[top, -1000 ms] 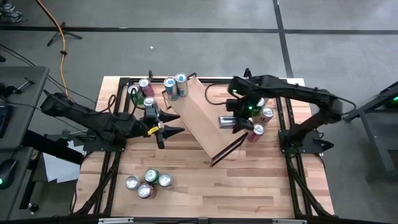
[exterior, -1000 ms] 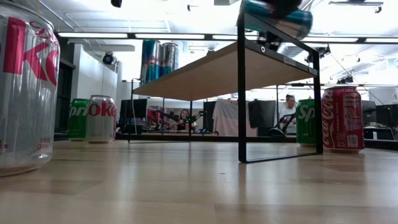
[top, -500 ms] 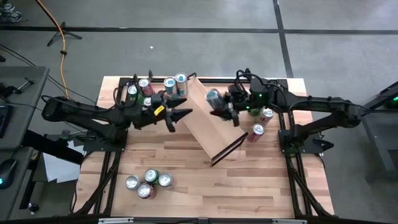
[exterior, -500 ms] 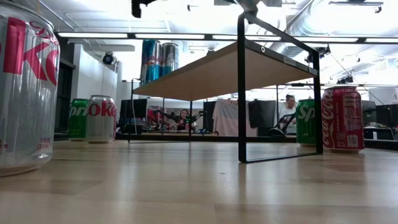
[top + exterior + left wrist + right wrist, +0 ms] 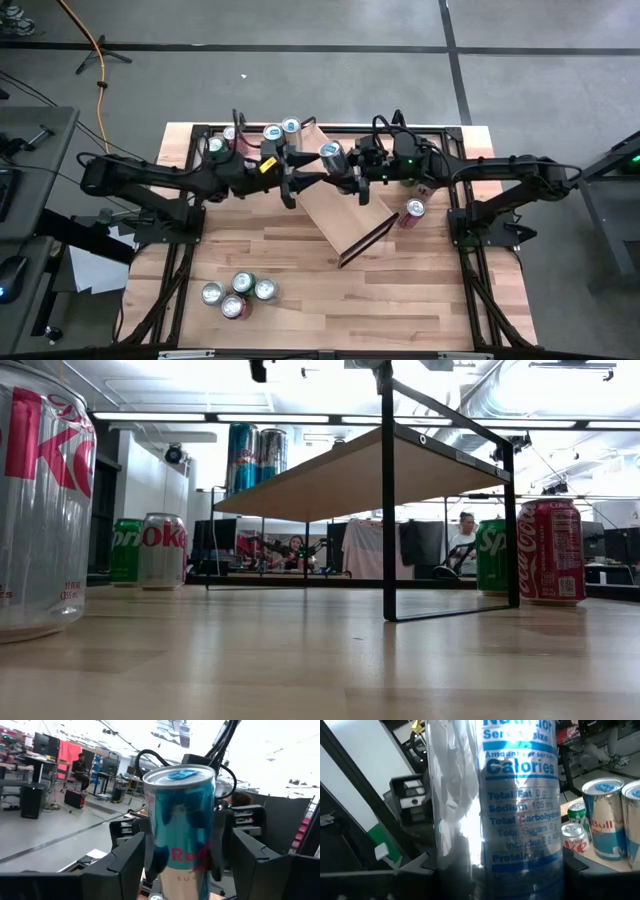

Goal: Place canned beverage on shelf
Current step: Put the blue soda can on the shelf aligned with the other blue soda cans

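The right end effector [image 5: 347, 181] holds a tall blue can [image 5: 331, 154] upright above the shelf [image 5: 335, 205]. The left end effector [image 5: 296, 181] is half open, its fingers [image 5: 125, 865] on both sides of the can, not squeezing.

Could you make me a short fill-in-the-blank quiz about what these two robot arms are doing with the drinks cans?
1. The tall blue-and-silver drink can is gripped in the jaws of the ____ gripper.
2. The left gripper faces that can, its jaws ____.
3. On the pale-wood plank shelf two tall blue cans already ____.
4. Near the striped butcher-block tabletop's front edge sit ____ short cans.

Missing words: right; open; stand; four
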